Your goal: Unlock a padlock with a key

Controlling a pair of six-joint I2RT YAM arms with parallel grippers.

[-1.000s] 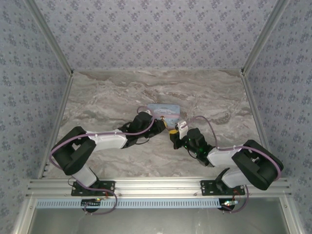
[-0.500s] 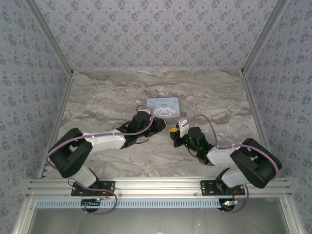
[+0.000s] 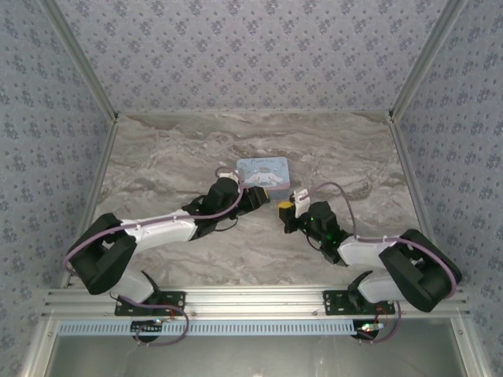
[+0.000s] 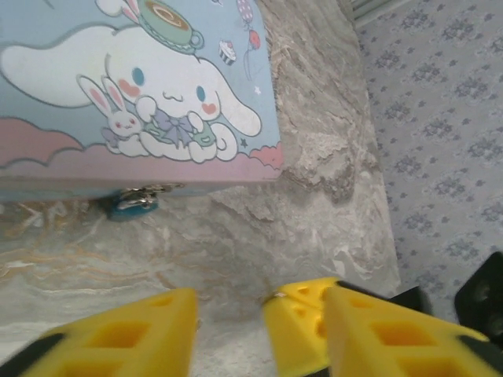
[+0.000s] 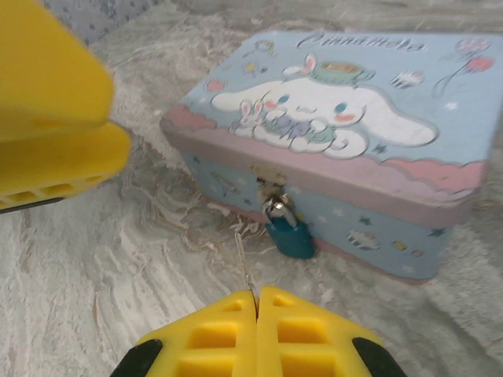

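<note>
A: So, where is everything?
B: On the worktop (image 3: 173,157), the tin (image 5: 338,118) sits far of me, and the padlock (image 5: 289,236) hangs on its near wall. My right jaws pinch the key (image 5: 245,267) just right of the padlock. My left jaws stand parted, empty.
A: Advice?
B: Probably steady the padlock, then feed the key in slowly.

Key (image 5: 245,265) head hidden btwn right fingers (image 5: 211,331); padlock (image 4: 132,206) partly under tin (image 4: 118,94) rim, blurred.
</note>
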